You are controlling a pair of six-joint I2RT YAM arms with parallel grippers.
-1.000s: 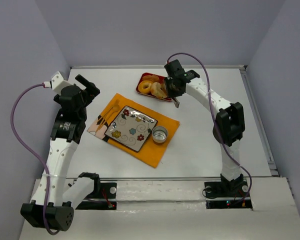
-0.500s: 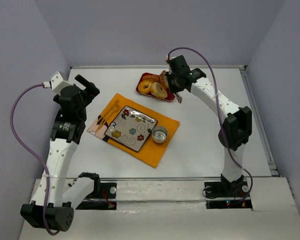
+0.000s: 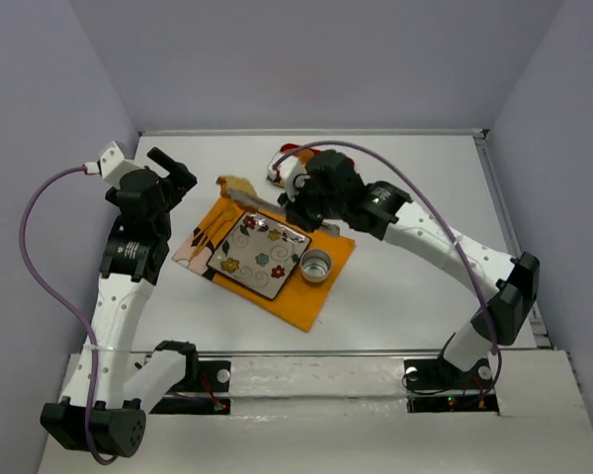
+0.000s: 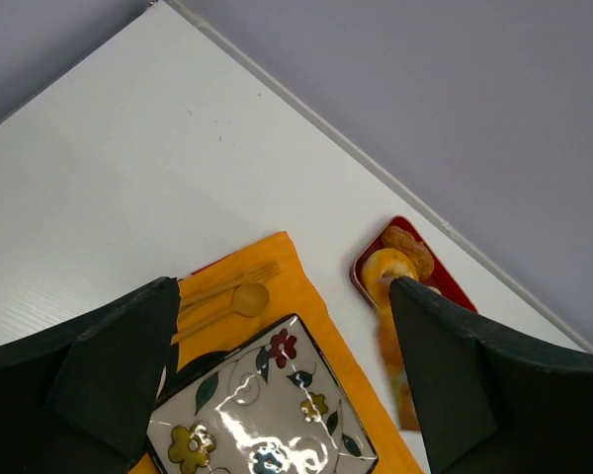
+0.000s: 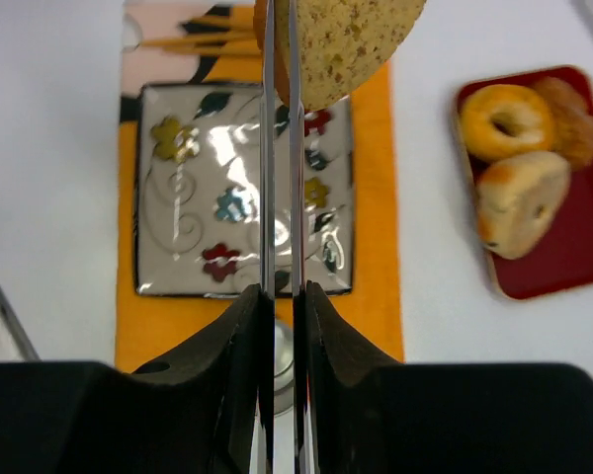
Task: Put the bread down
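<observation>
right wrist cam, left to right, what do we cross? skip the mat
plate → bread → tray

From above, the right arm hides most of the tray. In the right wrist view the bread runs off the top edge, and the cup sits mostly behind the fingers. The left wrist view cuts the plate at the bottom edge.
</observation>
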